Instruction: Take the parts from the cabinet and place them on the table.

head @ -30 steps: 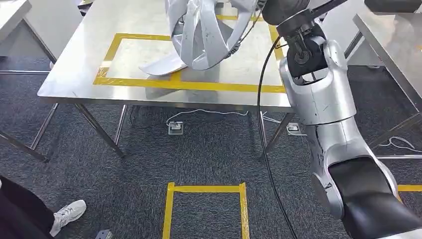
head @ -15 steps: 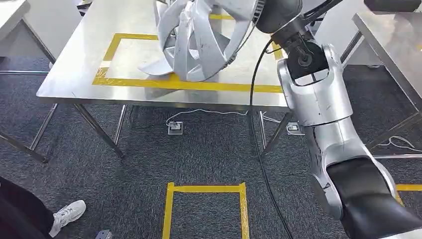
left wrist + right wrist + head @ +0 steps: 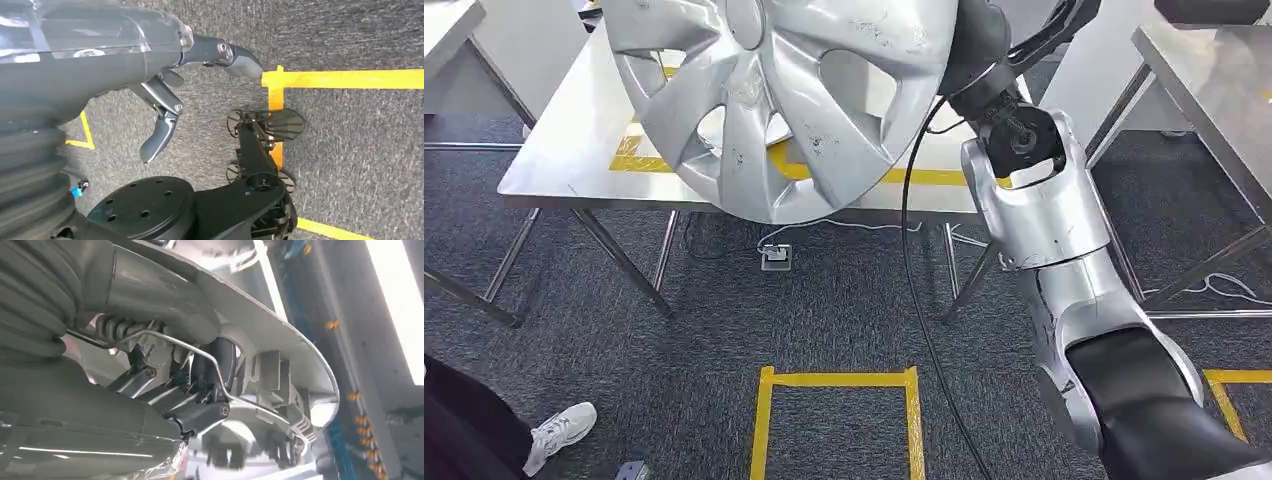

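Note:
A large silver hubcap (image 3: 774, 100) with broad spokes hangs tilted, face toward me, over the near edge of the steel table (image 3: 554, 170). My right arm reaches up to its right rim, where the dark wrist (image 3: 974, 40) disappears behind it. In the right wrist view my right hand (image 3: 200, 385) grips the hubcap's rim (image 3: 260, 325) from the back side, fingers hooked among the clips and wire ring. Yellow tape (image 3: 924, 177) marks a rectangle on the table, mostly hidden by the hubcap. My left hand (image 3: 165, 115) hangs over the carpet, fingers apart and holding nothing.
A person's white shoe (image 3: 559, 430) stands at the lower left. A yellow tape square (image 3: 839, 380) marks the carpet in front of the table. Another steel table (image 3: 1214, 90) stands at the right. A black cable (image 3: 914, 250) hangs beside my right arm.
The hubcap has turned from edge-on to facing me and has swung down and toward me, now covering the table's near edge. My right forearm has shifted slightly left.

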`<act>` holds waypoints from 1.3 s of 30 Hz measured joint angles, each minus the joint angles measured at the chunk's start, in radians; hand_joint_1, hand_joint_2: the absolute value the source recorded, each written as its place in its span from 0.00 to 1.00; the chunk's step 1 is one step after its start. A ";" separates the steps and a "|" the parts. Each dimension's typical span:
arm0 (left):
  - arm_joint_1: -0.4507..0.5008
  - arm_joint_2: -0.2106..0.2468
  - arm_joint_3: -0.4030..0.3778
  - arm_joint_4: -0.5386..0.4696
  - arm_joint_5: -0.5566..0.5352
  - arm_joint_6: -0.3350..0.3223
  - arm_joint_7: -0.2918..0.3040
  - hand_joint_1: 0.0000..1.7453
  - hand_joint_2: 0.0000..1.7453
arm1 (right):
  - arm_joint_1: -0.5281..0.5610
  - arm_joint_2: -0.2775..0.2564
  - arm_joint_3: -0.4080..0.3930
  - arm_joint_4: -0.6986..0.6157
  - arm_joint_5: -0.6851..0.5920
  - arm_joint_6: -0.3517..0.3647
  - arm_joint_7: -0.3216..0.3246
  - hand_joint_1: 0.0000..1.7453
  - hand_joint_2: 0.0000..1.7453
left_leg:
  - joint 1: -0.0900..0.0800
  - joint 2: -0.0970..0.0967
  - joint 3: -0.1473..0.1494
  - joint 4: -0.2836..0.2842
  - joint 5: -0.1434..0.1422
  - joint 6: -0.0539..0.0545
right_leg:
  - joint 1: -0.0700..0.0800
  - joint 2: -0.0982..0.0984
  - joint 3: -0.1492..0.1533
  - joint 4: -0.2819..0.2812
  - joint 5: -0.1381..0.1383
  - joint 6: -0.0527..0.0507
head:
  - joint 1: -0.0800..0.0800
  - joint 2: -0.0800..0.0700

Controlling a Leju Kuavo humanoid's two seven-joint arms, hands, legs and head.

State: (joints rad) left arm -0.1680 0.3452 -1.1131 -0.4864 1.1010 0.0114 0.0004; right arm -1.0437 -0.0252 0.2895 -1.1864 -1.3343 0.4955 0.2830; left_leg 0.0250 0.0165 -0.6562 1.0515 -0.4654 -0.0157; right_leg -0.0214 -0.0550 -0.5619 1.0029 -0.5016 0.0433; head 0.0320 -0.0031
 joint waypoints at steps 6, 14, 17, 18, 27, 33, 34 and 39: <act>0.000 -0.003 0.000 0.004 -0.003 0.003 0.000 0.00 1.00 | 0.056 0.053 0.008 -0.050 -0.043 -0.067 0.004 1.00 1.00 | 0.000 0.001 0.001 0.000 0.000 0.000 | 0.000 0.001 0.000 0.000 0.000 0.000 | -0.002 0.000; 0.000 -0.008 0.000 0.006 -0.003 0.010 0.005 0.00 1.00 | 0.086 0.080 0.010 -0.103 -0.043 -0.088 0.002 1.00 1.00 | 0.000 0.000 0.002 0.000 0.000 0.000 | 0.000 0.001 0.000 0.000 0.000 -0.001 | -0.002 0.000; 0.000 -0.009 0.000 0.008 -0.003 0.010 0.005 0.00 1.00 | 0.087 0.084 0.010 -0.114 -0.045 -0.090 0.002 1.00 1.00 | 0.000 0.000 0.002 0.000 0.000 0.000 | 0.000 0.001 0.000 0.000 0.000 -0.001 | -0.001 0.000; 0.000 -0.010 0.000 0.008 -0.003 0.009 0.005 0.00 1.00 | 0.087 0.085 0.010 -0.116 -0.045 -0.091 0.002 1.00 1.00 | 0.000 0.000 0.002 0.000 0.000 0.000 | 0.000 0.001 0.000 0.000 0.000 -0.001 | -0.002 0.000; 0.000 -0.019 0.000 0.012 0.000 0.007 0.005 0.00 1.00 | 0.091 0.088 0.010 -0.131 -0.047 -0.094 0.002 1.00 1.00 | 0.000 -0.002 0.002 0.000 0.000 0.000 | 0.000 0.001 0.000 0.000 0.000 -0.001 | -0.002 0.000; 0.000 -0.022 0.000 0.013 0.000 0.010 0.006 0.00 1.00 | 0.095 0.089 0.010 -0.137 -0.047 -0.094 0.002 1.00 1.00 | 0.000 -0.003 0.002 0.000 0.000 0.000 | 0.000 0.001 0.001 0.000 0.000 -0.001 | -0.002 0.000; 0.000 -0.022 0.000 0.013 0.000 0.010 0.006 0.00 1.00 | 0.095 0.089 0.010 -0.137 -0.047 -0.094 0.002 1.00 1.00 | 0.000 -0.003 0.002 0.000 0.000 0.000 | 0.000 0.001 0.001 0.000 0.000 -0.001 | -0.002 0.000; 0.000 -0.023 0.000 0.017 0.002 0.007 0.003 0.00 1.00 | 0.095 0.089 0.010 -0.137 -0.046 -0.094 0.000 1.00 1.00 | 0.000 -0.003 0.002 0.000 0.000 0.000 | 0.000 0.001 0.001 0.000 0.000 -0.001 | -0.002 0.000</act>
State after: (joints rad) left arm -0.1684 0.3223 -1.1131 -0.4692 1.1028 0.0183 0.0038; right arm -0.9486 0.0633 0.2995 -1.3237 -1.3806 0.4013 0.2834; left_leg 0.0251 0.0136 -0.6544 1.0512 -0.4656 -0.0158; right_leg -0.0214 -0.0543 -0.5612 1.0032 -0.5021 0.0426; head 0.0298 -0.0031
